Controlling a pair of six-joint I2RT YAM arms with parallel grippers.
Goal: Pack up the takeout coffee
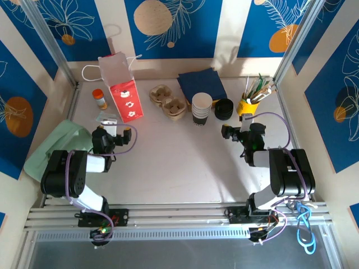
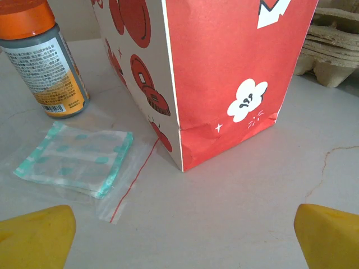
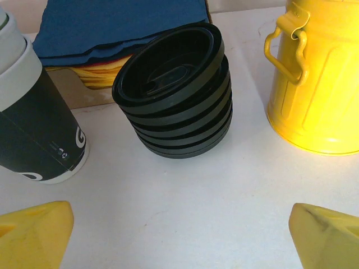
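Observation:
The takeout coffee things are in view. A stack of lidless dark cups with white rims (image 1: 202, 108) (image 3: 33, 129) stands at the back middle, and a stack of black lids (image 1: 224, 109) (image 3: 174, 95) sits just right of it. A red paper bag (image 1: 124, 92) (image 2: 224, 73) stands upright at the back left. My left gripper (image 1: 110, 130) (image 2: 179, 238) is open just in front of the bag, over bare table. Facing the lids, my right gripper (image 1: 238, 128) (image 3: 179, 238) is open and holds nothing.
An orange-capped bottle (image 1: 100, 98) (image 2: 45, 61) and a clear zip bag (image 1: 107, 119) (image 2: 78, 157) lie left of the red bag. Pulp cup carriers (image 1: 168, 102) (image 2: 331, 50), blue napkins (image 1: 202, 84) (image 3: 123, 22) and a yellow can (image 1: 247, 105) (image 3: 320, 78) line the back. A green sheet (image 1: 53, 148) lies far left.

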